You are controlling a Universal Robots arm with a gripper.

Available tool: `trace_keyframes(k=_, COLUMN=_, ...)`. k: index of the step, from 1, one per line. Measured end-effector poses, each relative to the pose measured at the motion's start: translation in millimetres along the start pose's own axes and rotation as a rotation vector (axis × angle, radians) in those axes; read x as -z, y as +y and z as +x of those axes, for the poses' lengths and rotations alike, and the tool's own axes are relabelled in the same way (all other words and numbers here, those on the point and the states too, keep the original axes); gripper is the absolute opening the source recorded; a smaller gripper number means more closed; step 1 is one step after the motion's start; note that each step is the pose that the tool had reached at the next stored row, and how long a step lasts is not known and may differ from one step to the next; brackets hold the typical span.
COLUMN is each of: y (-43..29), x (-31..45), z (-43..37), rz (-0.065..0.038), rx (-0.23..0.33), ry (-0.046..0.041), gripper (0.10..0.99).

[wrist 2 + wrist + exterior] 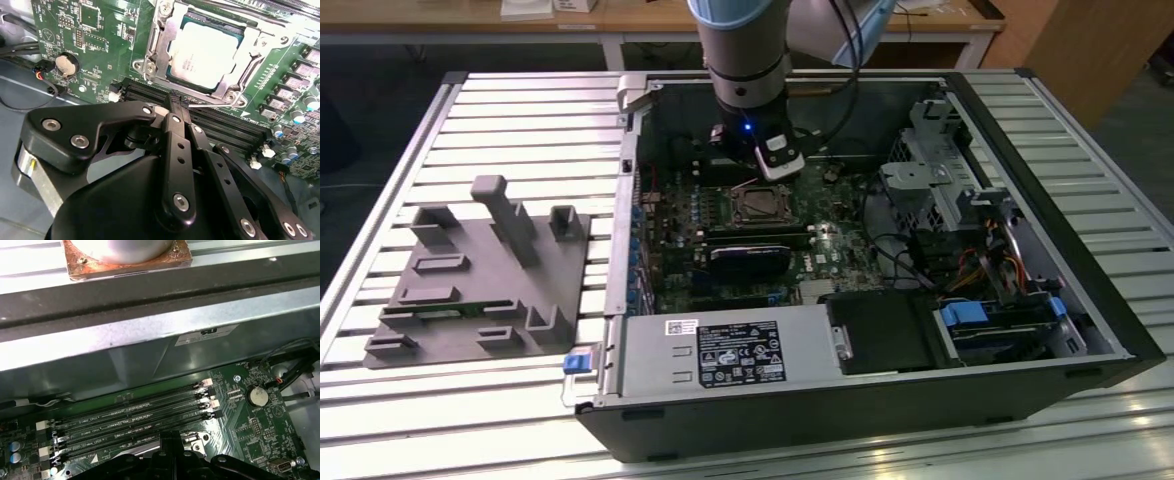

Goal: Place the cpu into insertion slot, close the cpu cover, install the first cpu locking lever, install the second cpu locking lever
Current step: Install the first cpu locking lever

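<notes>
Grey metal arm (744,60), pale blue joint cap (734,8), small blue light (746,127), white block (781,157) at wrist, black cable (854,60); black gripper (178,102) links, silver screw heads (180,201)

- cpu (202,55): dull silver top
- cpu cover (159,42): grey metal
- board (95,47): green; mem slots (225,127) black
- gripper (179,104): black w/ silver screws
- desk (520,120): silver, ribbed stripes
- holder block (467,300): plain grey
- PC case (854,425): black outside; tab (576,362) blue

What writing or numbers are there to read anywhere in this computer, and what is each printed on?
Nothing reads clearly enough to quote.
The label on the power supply: too small.
Print on the cpu: blurred.
White lettering on the circuit board by the memory slots: too small.
The sticker on the case wall: blurred.
</notes>
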State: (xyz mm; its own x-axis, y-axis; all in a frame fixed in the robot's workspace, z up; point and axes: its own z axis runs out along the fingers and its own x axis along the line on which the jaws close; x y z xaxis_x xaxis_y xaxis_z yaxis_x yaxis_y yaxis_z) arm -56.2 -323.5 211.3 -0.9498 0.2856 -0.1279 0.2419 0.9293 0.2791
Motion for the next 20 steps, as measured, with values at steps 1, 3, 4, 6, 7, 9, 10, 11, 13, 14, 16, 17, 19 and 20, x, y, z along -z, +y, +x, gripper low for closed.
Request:
trace_keyframes(k=1, y=0.0, x=0.0, z=0.0, rz=0.0, rx=0.0, ry=-0.0001, gripper=0.106)
trace_keyframes(k=3, y=0.0, x=0.0, z=0.1, rz=0.0, rx=0.0, ry=-0.0002, gripper=0.106)
trace_keyframes(k=4, y=-0.2, x=0.1, z=0.8, rz=0.0, rx=0.0, ry=-0.0021, gripper=0.106)
trace_keyframes(k=6, y=-0.8, x=-0.2, z=3.0, rz=-0.004, rx=0.004, ry=-0.0149, gripper=0.106)
trace_keyframes(k=7, y=-1.1, x=-0.5, z=3.8, rz=-0.004, rx=0.006, ry=-0.0226, gripper=0.106)
trace_keyframes(k=9, y=-1.5, x=-1.4, z=5.2, rz=-0.002, rx=0.01, ry=-0.0357, gripper=0.106)
trace_keyframes(k=10, y=-1.6, x=-2.0, z=5.7, rz=-0.001, rx=0.012, ry=-0.0404, gripper=0.106)
trace_keyframes(k=11, y=-1.4, x=-2.4, z=6.0, rz=-0.001, rx=0.012, ry=-0.0418, gripper=0.106)
trace_keyframes(k=13, y=-0.8, x=-3.3, z=6.5, rz=-0.001, rx=0.013, ry=-0.042, gripper=0.106)
trace_keyframes(k=14, y=-0.2, x=-3.9, z=6.8, rz=-0.001, rx=0.013, ry=-0.042, gripper=0.106)
trace_keyframes(k=16, y=1.4, x=-4.9, z=7.6, rz=-0.001, rx=0.013, ry=-0.0421, gripper=0.106)
trace_keyframes(k=17, y=2.2, x=-5.4, z=8.0, rz=-0.001, rx=0.014, ry=-0.0421, gripper=0.106)
trace_keyframes(k=19, y=3.5, x=-6.3, z=8.5, rz=0.001, rx=0.014, ry=-0.0426, gripper=0.106)
trace_keyframes(k=20, y=3.8, x=-6.8, z=8.7, rz=0.003, rx=0.015, ry=-0.0432, gripper=0.106)
